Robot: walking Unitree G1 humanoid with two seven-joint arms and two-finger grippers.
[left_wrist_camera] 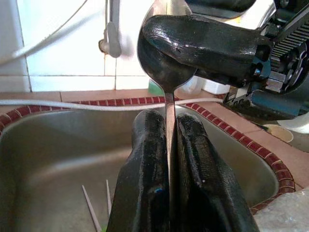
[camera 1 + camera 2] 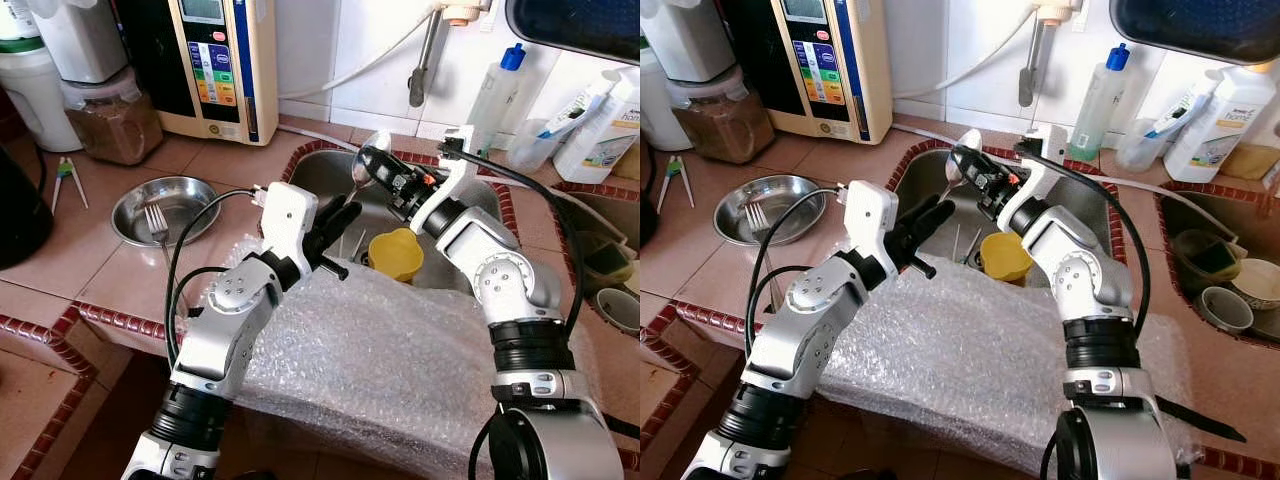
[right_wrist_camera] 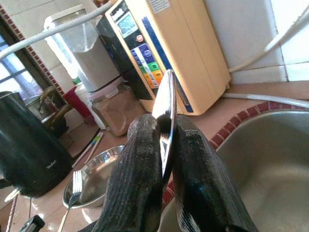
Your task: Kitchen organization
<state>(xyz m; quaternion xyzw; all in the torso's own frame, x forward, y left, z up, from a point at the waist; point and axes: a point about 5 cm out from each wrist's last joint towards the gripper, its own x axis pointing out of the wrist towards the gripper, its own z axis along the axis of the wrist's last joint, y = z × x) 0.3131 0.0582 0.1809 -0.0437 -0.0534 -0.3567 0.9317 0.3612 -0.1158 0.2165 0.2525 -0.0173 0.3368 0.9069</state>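
A metal spoon (image 2: 358, 172) hangs over the steel sink (image 2: 318, 170), held at both ends. My right gripper (image 2: 372, 158) is shut on the spoon's bowl, seen edge-on between its fingers (image 3: 140, 159) in the right wrist view. My left gripper (image 2: 338, 215) is shut on the spoon's handle (image 1: 169, 145), just below the right one. A steel bowl (image 2: 192, 198) with a fork (image 2: 156, 220) in it sits on the tiled counter, left of the sink.
A yellow cup (image 2: 396, 255) and thin sticks (image 2: 355, 243) lie in the sink. Bubble wrap (image 2: 380, 350) covers the counter's front edge. A water machine (image 2: 225, 60), a jar (image 2: 110, 118) and a black kettle (image 3: 26, 145) stand at the left; bottles (image 2: 495, 95) at the back right.
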